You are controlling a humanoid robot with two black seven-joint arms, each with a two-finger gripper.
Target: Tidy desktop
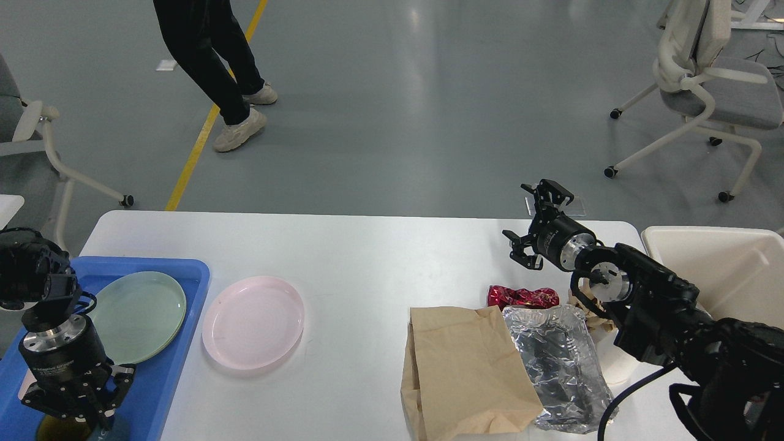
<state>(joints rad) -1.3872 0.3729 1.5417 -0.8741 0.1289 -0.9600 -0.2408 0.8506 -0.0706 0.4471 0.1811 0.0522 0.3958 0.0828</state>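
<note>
- Right gripper [531,225] hangs above the far right part of the desktop [361,257], its two fingers spread wide with nothing between them; one fingertip [554,191] reaches past the desktop's far edge, the other [519,250] points toward the desktop's middle.
- Left gripper [76,404] points down over the near end of the blue tray [177,318], at the desktop's left edge, just above a dark round thing [58,430] lying in the tray. Whether its fingers are parted or closed on anything I cannot tell.
- Desktop: a white top filling the lower half of the view, with grey floor beyond its far edge.
- Green plate [139,315] lies in the tray, at its far end.
- Pink plate [253,321] lies on the desktop just right of the tray.
- Brown paper bag [462,370] lies flat at the desktop's near right, with crumpled foil [560,361] touching its right side.
- Red wrapper [522,297] sits on the desktop just beyond the foil, below the right gripper.
- Cream bin [723,269] stands just off the desktop's right end.
- Person's legs [208,55] cross the floor beyond the desktop's far left corner; an office chair [704,79] stands beyond its far right.
</note>
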